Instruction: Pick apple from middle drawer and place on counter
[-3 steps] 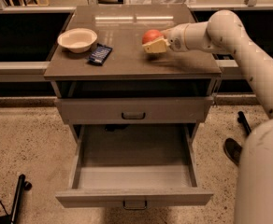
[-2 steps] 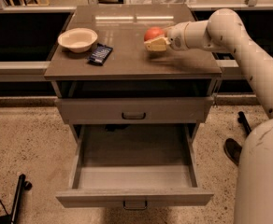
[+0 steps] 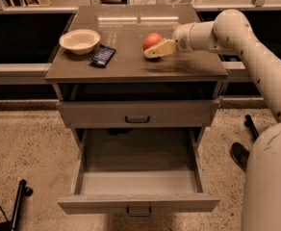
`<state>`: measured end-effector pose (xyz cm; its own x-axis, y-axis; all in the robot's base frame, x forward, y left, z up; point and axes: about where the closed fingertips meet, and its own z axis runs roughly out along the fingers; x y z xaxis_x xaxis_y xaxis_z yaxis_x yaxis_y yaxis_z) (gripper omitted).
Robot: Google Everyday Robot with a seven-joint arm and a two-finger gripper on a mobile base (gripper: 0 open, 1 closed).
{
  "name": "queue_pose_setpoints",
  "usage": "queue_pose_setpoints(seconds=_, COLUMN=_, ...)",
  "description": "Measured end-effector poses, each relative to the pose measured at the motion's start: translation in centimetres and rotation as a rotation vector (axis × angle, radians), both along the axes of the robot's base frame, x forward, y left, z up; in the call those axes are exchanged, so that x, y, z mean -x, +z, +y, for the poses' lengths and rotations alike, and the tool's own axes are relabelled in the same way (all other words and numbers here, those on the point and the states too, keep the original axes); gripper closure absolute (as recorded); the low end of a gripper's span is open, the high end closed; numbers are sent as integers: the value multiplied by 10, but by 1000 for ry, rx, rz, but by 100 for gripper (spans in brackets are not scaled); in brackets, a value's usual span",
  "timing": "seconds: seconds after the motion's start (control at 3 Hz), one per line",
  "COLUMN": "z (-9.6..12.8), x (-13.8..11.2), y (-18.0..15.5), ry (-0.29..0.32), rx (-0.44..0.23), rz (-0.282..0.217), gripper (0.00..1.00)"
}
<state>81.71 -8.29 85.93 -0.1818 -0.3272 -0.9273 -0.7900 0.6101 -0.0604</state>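
Note:
The apple [image 3: 152,39], red-orange and round, rests at my open gripper [image 3: 150,46] on the right half of the counter [image 3: 131,67]. A shadow lies on the slab beneath it. The gripper reaches in from the right on my white arm, and its cream near finger [image 3: 160,48] lies across the apple's front. The far finger is hidden behind the fruit. The middle drawer [image 3: 97,203] is pulled far out below the counter, and its inside shows nothing in it.
A cream bowl [image 3: 80,40] and a dark flat packet [image 3: 103,55] lie on the counter's left side. The upper handled drawer [image 3: 138,113] is closed. My white base [image 3: 270,177] fills the lower right. A black stand [image 3: 18,203] sits on the floor at lower left.
The gripper has opened fully, and the apple has shifted slightly left on the counter. The drawer, bowl and packet have not moved.

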Motion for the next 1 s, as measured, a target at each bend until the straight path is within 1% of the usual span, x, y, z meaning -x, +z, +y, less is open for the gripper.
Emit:
queue_pose_setpoints(seconds=0.33, z=-8, x=19, y=-5, ry=63, rx=-14, rz=-3, gripper=0)
queue_pose_setpoints(seconds=0.67, z=-18, x=50, y=9, ry=149, rx=-21, rz=-56, gripper=0)
queue_pose_setpoints(seconds=1.0, z=-14, x=49, y=6, ry=156, rx=-16, rz=-61, gripper=0)
